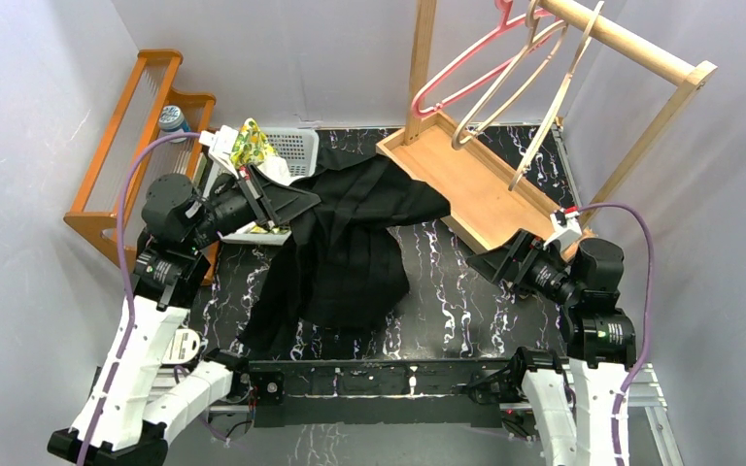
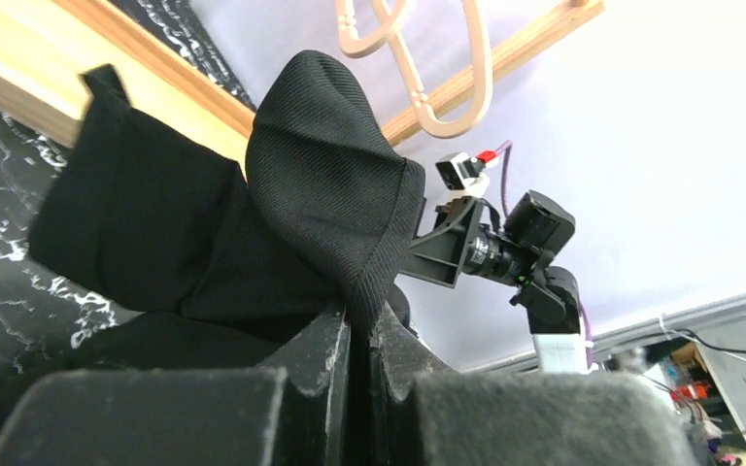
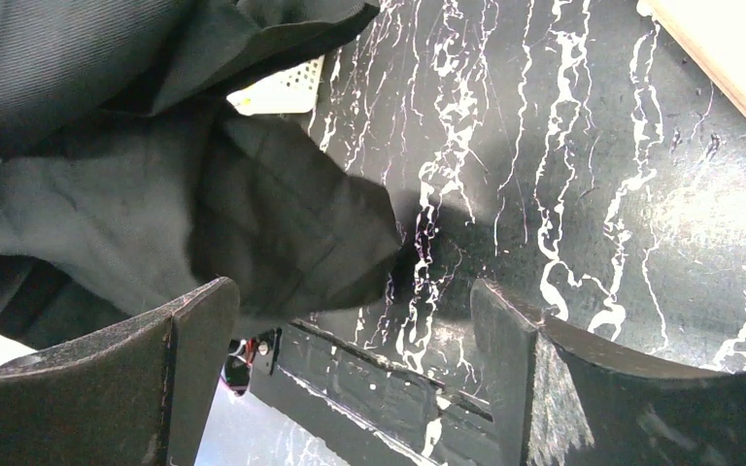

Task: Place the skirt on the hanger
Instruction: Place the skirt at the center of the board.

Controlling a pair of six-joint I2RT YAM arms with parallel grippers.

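The black skirt [image 1: 350, 243] lies crumpled across the middle of the dark marbled table, one end lifted toward the left. My left gripper [image 1: 301, 206] is shut on a fold of the skirt's edge [image 2: 330, 184], the cloth pinched between the jaws of this gripper [image 2: 364, 325]. My right gripper [image 1: 481, 264] hangs open to the right of the skirt, well above the table. In the right wrist view the skirt [image 3: 155, 194] lies ahead and left of the right gripper [image 3: 350, 311], which holds nothing. A pink hanger [image 1: 466, 73] and wooden hangers [image 1: 520, 92] hang from the rail at the back.
The hanger rail stands on a wooden tray base [image 1: 466, 184] at the back right. A white basket [image 1: 296, 150] with a yellow-green cloth [image 1: 251, 144] sits at the back left, beside an orange wooden rack [image 1: 146, 126]. Grey walls close in on both sides.
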